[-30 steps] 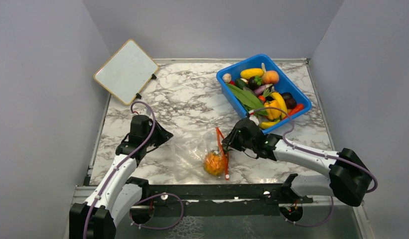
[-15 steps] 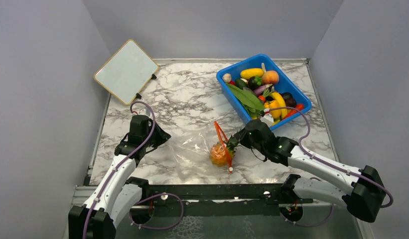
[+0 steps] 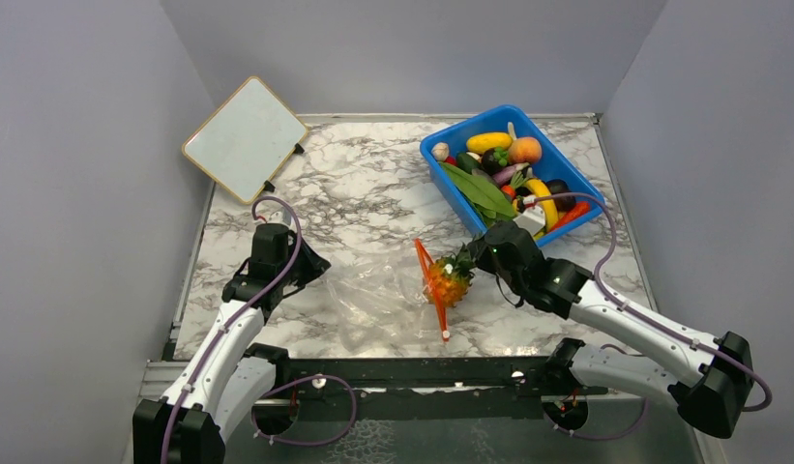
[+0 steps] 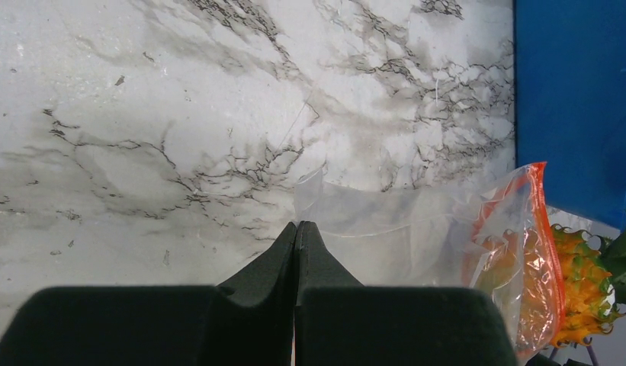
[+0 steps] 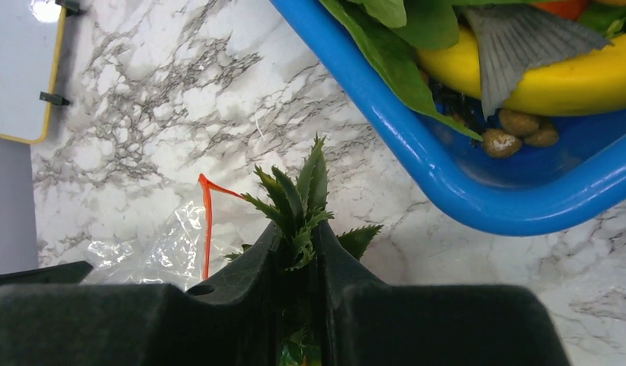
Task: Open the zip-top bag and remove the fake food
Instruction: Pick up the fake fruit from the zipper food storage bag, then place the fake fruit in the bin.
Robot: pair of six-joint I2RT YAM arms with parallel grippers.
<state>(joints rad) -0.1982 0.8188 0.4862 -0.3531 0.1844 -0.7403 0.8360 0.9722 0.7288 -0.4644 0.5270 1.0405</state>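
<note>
Your right claw [image 5: 298, 252] pinches the orange plastic pineapple [image 3: 449, 280] by its green crown; it is likely light, rigid and slippery. It hangs just beyond that claw, at the mouth of the limp clear zip-top bag [image 3: 373, 300]. Your left claw [image 4: 296, 229] is pressed together.

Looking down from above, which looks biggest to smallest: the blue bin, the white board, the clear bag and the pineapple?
1. blue bin
2 and 3. white board and zip-top bag: they look alike, and the clear bag's edges are hard to trace, so I won't rank them.
4. pineapple, clearly smallest.
</note>
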